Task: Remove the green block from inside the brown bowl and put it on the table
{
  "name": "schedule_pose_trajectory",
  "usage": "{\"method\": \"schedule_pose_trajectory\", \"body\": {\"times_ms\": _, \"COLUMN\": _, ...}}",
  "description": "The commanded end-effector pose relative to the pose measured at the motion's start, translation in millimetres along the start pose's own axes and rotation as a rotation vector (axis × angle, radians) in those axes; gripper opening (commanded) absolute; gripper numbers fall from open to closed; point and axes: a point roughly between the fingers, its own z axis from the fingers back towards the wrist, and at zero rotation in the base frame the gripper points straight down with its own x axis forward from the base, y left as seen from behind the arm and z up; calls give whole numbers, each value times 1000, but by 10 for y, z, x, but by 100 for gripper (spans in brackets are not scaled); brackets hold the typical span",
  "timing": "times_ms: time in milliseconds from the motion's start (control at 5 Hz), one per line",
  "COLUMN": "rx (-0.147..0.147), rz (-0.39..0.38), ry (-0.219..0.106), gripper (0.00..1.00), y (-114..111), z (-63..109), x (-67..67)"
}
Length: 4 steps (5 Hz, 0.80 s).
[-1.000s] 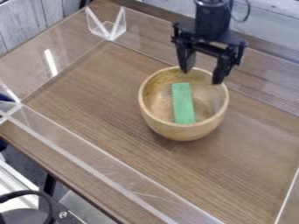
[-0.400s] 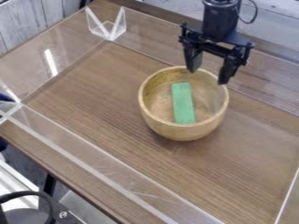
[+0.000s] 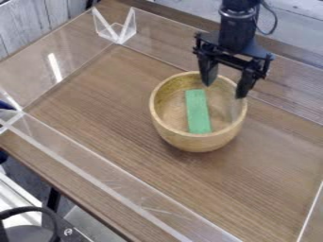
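Pincer (image 3: 229, 77) spread wide, pointing down over bowl (image 3: 165, 121) far rim, holding nothing; block (image 3: 198, 111) flat inside bowl, just below-left of tips in pic, long axis running near-to-far, so prob needs short shift toward cam before dropping

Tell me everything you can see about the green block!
The green block is a small, flat, bright green bar with plain, unmarked faces. It lies inside the brown bowl, resting on the bowl's inner surface with its long side running from the far rim toward the near rim, slightly tilted. Nothing grips it: the gripper hangs open above the bowl's far edge, not touching the block.
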Motion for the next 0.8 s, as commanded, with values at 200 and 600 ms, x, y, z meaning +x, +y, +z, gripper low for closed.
{"method": "schedule_pose_trajectory", "body": {"times_ms": 200, "rx": 0, "rz": 40, "ry": -53, "gripper": 100, "y": 104, "z": 26, "x": 151}}
{"method": "schedule_pose_trajectory", "body": {"times_ms": 600, "rx": 7, "rz": 64, "ry": -18, "gripper": 100, "y": 214, "z": -46, "x": 137}}
